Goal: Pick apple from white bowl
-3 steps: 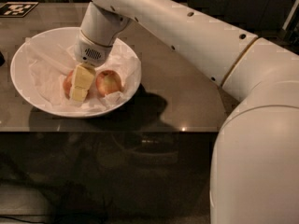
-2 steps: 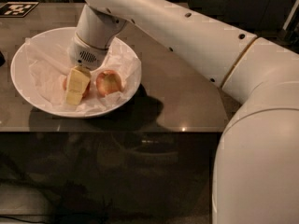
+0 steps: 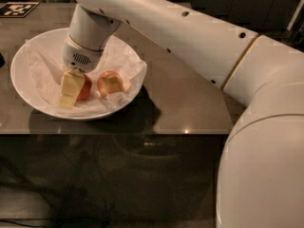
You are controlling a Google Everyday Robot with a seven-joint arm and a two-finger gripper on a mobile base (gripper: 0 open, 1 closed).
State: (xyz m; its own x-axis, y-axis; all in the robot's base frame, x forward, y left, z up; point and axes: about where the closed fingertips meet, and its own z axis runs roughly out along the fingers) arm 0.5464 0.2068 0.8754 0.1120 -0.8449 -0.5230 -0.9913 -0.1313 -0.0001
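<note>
The white bowl (image 3: 28, 61), lined with crumpled white tissue, stands on the table at the left. Two apples lie in its right half. The apple (image 3: 87, 88), evenly red-orange, is the left one, and only its right side shows. My gripper (image 3: 74, 90) reaches down into the bowl from the white arm, and its pale yellow end stands in front of this apple, hiding its left side. The smaller apple (image 3: 110, 83), with a pale patch, lies just to the right, apart from the gripper.
The bowl sits on a dark table (image 3: 185, 99) whose front edge runs just below it. My large white arm (image 3: 190, 37) crosses above the table from the right. A black and white marker tag (image 3: 16, 8) lies at the back left.
My gripper has shifted left and a little down within the bowl. The red-orange apple now shows on the right side of the gripper's yellow end instead of the left. The smaller apple has stayed put.
</note>
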